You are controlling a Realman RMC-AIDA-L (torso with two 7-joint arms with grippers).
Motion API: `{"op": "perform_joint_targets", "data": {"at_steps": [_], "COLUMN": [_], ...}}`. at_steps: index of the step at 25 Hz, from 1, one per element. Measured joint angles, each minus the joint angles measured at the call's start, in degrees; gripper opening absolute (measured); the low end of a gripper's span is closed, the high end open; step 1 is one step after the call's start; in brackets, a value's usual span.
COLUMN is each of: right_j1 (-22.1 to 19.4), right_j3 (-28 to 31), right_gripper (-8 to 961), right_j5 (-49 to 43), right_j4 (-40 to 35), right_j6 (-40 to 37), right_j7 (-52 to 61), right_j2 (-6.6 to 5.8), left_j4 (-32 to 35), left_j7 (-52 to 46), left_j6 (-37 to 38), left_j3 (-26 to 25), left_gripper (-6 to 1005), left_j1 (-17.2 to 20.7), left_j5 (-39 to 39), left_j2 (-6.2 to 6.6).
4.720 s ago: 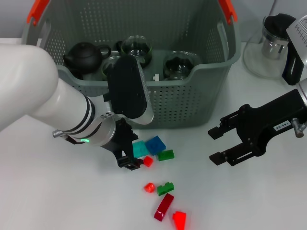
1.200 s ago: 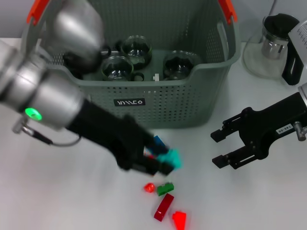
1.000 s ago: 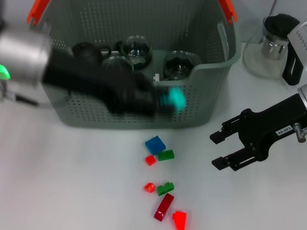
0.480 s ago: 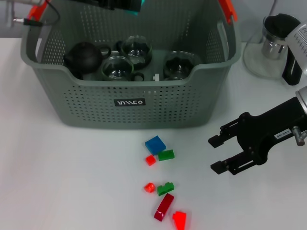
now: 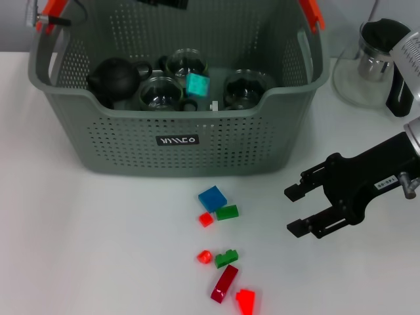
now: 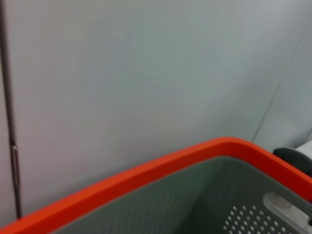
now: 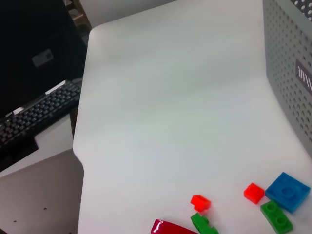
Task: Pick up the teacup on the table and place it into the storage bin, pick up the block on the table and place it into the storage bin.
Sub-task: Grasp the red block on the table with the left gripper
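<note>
Fingers of the right gripper stood spread above the table; the left gripper was opening above the storage bin, whose label was unreadable.

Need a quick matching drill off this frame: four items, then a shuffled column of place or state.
Items:
1. teal block
2. blue block
3. right gripper
4. black teapot

Places/states:
A. open above the table, beside the loose blocks
B. inside the storage bin, at its left end
C. over the glass cups in the bin
D. on the table in front of the bin

Pairs: 1-C, 2-D, 3-A, 4-B
</note>
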Motion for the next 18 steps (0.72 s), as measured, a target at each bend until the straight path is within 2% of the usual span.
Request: {"op": "perform_joint_targets", "data": {"at_steps": [4,7,10,11,12,15,18], "right_j1": [0.1,0.2,0.1,0.1,0.0,-0.1,-0.1], "right_j3": [0.2,0.3,0.3,0.4,0.4,0.5,0.6], "right_gripper": [715,715,716,716,716,716,716], "right_j5": [0.0,0.2,0.2,0.3,0.3,0.3,0.3], "right_j4": [0.0,0.0,0.0,0.0,0.0,0.0,0.0], "right_j6": [0.0,0.2,0.3,0.4,0.4,0.7,0.9], "right_j7": [-0.2,-0.3,-0.3,-0.3,-0.3,-0.2,-0.1], "right_j2": [0.11,0.12,0.22,0.27,0.32,0.39,0.50], "left_j4": [3.7,9.3,15.1,15.1,17.8,21.1,22.5], "left_j7": [-0.1,1.4,6.5,6.5,10.1,15.5,18.1], "left_j6": [0.7,5.0,14.1,14.1,20.6,30.9,36.4], "left_j3": [-0.4,-0.7,-0.7,-0.7,-0.6,-0.1,0.4], "left_gripper": [617,677,811,855,900,925,924], "left_j1": [1.1,3.7,7.6,7.6,9.8,13.0,15.2], "left_j5": [-0.4,-5.1,-14.7,-14.7,-20.3,-25.5,-25.5], "left_j2": [-0.23,-0.86,-1.98,-1.98,-2.66,-4.27,-5.56]}}
